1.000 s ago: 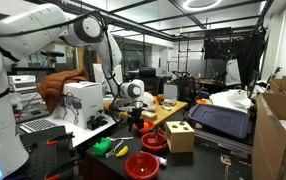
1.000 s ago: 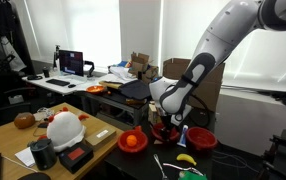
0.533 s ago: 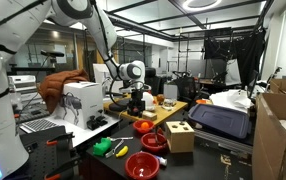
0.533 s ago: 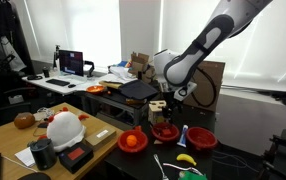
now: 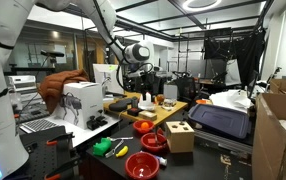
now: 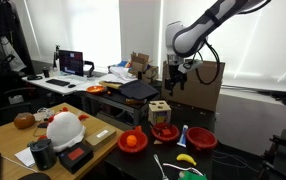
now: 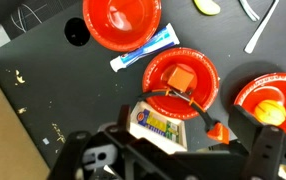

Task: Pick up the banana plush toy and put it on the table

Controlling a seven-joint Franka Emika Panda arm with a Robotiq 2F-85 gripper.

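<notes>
The jaws hang high above the counter (image 7: 43, 100), spread wide with nothing between them. Well below them and off to one side, the toy banana (image 6: 186, 159) lies on the dark top, just beside a green toy (image 6: 190, 173) and near a red bowl (image 6: 201, 138). In the wrist view, another red bowl (image 7: 180, 80) holding an orange piece sits below the jaws.
</notes>
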